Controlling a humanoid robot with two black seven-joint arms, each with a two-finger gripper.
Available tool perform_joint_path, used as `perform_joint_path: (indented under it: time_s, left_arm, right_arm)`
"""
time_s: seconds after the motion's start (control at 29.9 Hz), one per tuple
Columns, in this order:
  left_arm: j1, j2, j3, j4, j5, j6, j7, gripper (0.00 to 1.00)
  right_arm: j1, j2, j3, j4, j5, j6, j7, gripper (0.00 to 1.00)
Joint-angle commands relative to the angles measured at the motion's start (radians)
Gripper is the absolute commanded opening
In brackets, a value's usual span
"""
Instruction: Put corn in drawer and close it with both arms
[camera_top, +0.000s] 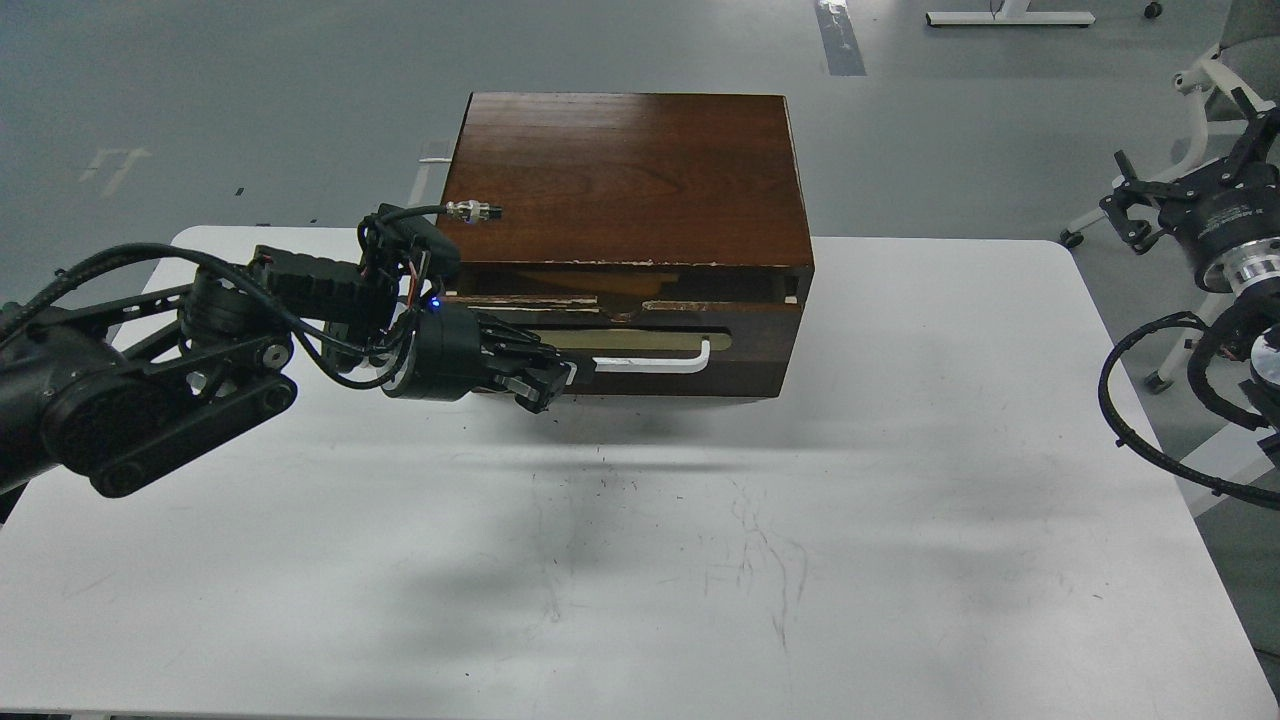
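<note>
The dark brown box (625, 170) stands at the back of the white table (800, 560). Its drawer (700, 325) is almost fully in; only a narrow dark gap shows above its chipped front. The corn is not visible; the gap shows just a dim tan strip. My left gripper (557, 383) is at the left end of the white bar handle (655, 363), against the drawer front, its fingers shut and empty. My right gripper (1185, 170) is off the table's right side, raised over the floor, with its fingers spread and empty.
A silver cable plug (470, 210) on my left arm hangs over the box's front left corner. A white chair base (1195, 90) stands on the floor at the far right. The table's right edge (1130, 400) is close to my right arm's cables.
</note>
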Motion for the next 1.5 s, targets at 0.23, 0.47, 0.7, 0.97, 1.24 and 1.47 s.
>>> perform_joint_path:
  time_s: [0.23, 0.47, 0.7, 0.97, 1.24, 1.47]
  left_arm:
    - [-0.009, 0.0, -0.001, 0.008, -0.001, 0.0, -0.002, 0.0]
    - [-0.017, -0.008, -0.001, 0.042, -0.001, 0.0, -0.001, 0.0]
    - [-0.032, -0.017, 0.001, 0.063, -0.027, 0.0, -0.001, 0.0]
    - [-0.041, -0.023, 0.001, 0.097, -0.03, 0.0, -0.001, 0.0]
    - [-0.055, -0.023, 0.001, 0.08, -0.06, 0.0, -0.002, 0.0]
    - [-0.071, -0.009, -0.001, 0.013, -0.165, 0.0, -0.03, 0.0]
  right_arm:
    - [-0.001, 0.002, 0.0, 0.0, 0.0, 0.0, 0.0, 1.0]
    - [0.001, 0.0, 0.0, 0.0, 0.0, 0.0, 0.001, 1.0]
    - [0.001, 0.0, 0.0, 0.0, 0.0, 0.0, 0.001, 1.0]
    - [0.001, 0.0, 0.0, 0.0, 0.0, 0.0, 0.001, 1.0]
    - [0.002, 0.0, 0.0, -0.001, 0.0, 0.0, 0.001, 1.0]
    - [0.004, -0.003, 0.0, 0.0, 0.0, 0.0, 0.001, 1.0]
